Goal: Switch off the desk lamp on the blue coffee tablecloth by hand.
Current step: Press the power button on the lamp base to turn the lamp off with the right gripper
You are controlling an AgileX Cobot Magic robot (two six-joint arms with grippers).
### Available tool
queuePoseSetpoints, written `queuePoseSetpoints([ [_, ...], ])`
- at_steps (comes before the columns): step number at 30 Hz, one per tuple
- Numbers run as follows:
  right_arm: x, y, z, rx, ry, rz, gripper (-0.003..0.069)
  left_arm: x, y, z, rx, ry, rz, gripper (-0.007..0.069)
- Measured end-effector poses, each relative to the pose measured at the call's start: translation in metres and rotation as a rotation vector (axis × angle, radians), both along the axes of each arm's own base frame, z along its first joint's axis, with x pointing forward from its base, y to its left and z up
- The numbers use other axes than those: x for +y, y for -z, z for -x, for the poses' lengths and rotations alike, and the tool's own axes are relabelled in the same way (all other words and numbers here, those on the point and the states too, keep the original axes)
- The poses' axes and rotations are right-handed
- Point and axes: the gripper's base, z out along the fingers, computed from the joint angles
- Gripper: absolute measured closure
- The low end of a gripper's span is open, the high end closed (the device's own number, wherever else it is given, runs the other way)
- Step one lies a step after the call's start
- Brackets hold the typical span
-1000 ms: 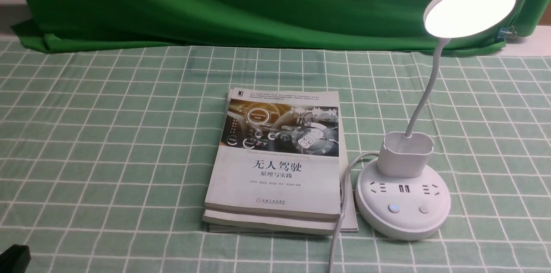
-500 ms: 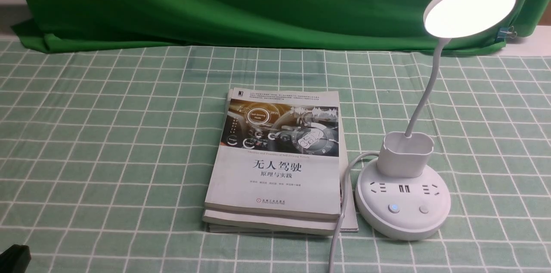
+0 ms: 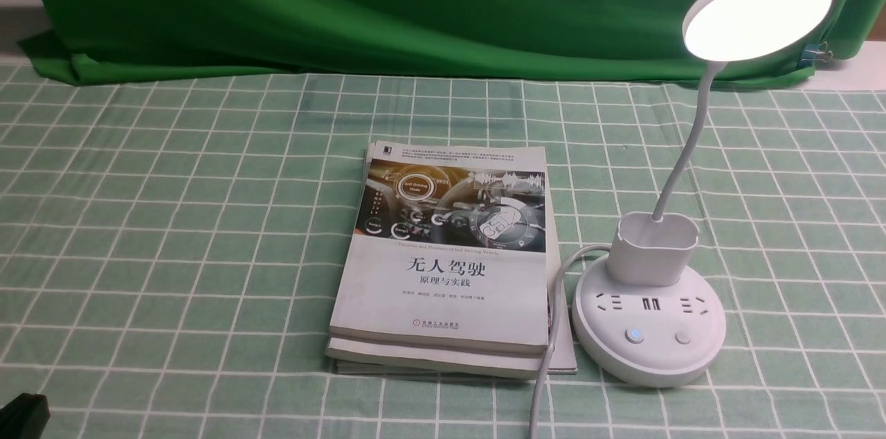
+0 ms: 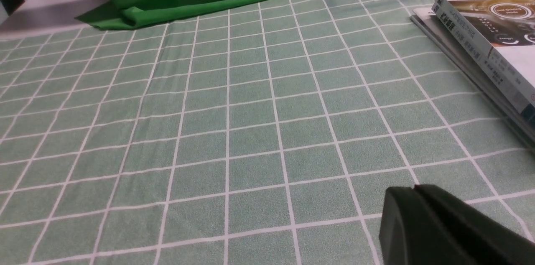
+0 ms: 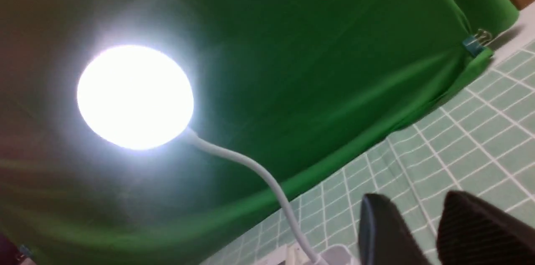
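Observation:
The white desk lamp (image 3: 648, 314) stands at the right on the pale green checked tablecloth (image 3: 173, 217). Its round head (image 3: 757, 11) glows, and a button (image 3: 633, 335) on the round base is lit blue beside a plain one (image 3: 682, 337). The glowing head also shows in the right wrist view (image 5: 133, 97). My right gripper (image 5: 413, 202) is open and empty, in the air near the lamp's neck (image 5: 250, 169); it is out of the front view. My left gripper (image 4: 413, 189) is shut and empty, low over the cloth; a black part of that arm shows at the front view's bottom left corner (image 3: 21, 415).
A stack of books (image 3: 443, 259) lies in the middle, just left of the lamp base, also in the left wrist view (image 4: 489, 43). The lamp's white cable (image 3: 547, 356) runs between them toward the front edge. A dark green backdrop cloth (image 3: 415, 3) hangs behind.
The lamp head has not moved. The lamp stays lit and my right gripper has risen and turned.

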Motion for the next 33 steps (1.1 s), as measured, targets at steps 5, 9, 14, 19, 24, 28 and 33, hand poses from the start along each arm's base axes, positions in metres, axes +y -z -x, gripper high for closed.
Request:
queuePoseSetpoints([
  [5,0.009,-0.030,-0.008,0.172,-0.122,0.174,0.0613,0.000,0.000,0.000,0.000,0.000,0.000,0.0624],
  [9,0.023,-0.061,-0.033,0.448,-0.293,0.382,0.0618,0.000,0.000,0.000,0.000,0.000,0.000,0.0624],
  [14,0.040,-0.062,-0.090,0.843,-0.477,0.596,0.0619,0.000,0.000,0.000,0.000,0.000,0.000,0.0624],
  [19,0.054,-0.039,-0.144,1.039,-0.566,0.680,0.0620,0.000,0.000,0.000,0.000,0.000,0.000,0.0624],
  [24,0.072,-0.014,-0.181,1.101,-0.633,0.734,0.0620,0.000,0.000,0.000,0.000,0.000,0.000,0.0624],
  [28,0.082,0.006,-0.208,1.157,-0.664,0.749,0.0620,0.000,0.000,0.000,0.000,0.000,0.000,0.0624],
  [33,0.085,0.012,-0.218,1.163,-0.664,0.747,0.0620,0.000,0.000,0.000,0.000,0.000,0.000,0.0624],
])
